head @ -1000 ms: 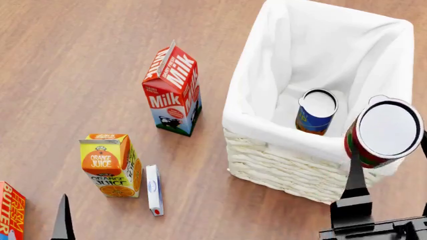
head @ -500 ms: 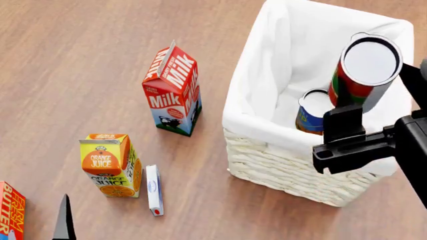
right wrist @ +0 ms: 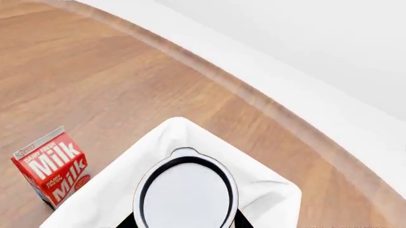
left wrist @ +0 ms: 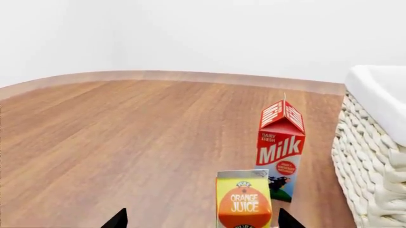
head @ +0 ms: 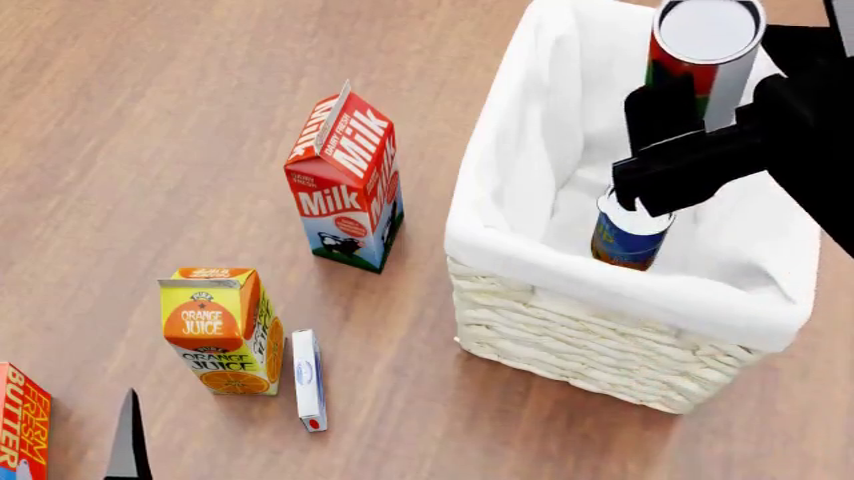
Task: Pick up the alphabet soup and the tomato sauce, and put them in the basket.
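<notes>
Head view is showing the right gripper clenching the tomato sauce by its side wall, holding it upright over the open basket. The alphabet soup is already standing upright inside, on the white lining, partly hidden behind the gripper. A filled tin can like this is likely feeling stiff and fairly heavy for its size, with a smooth label that may be slippery; gripping across the middle of the cylinder, as now, seems the safest hold, and lowering it beside the soup rather than onto it looks wise. Right wrist view is looking down on the silvery lid with the basket lining beneath.

Counting: two cans, one basket, one milk carton, one orange juice carton, one small white box lying flat, and one butter box at the edge. The left gripper is showing only two spread fingertips, holding nothing, near the orange juice carton.
</notes>
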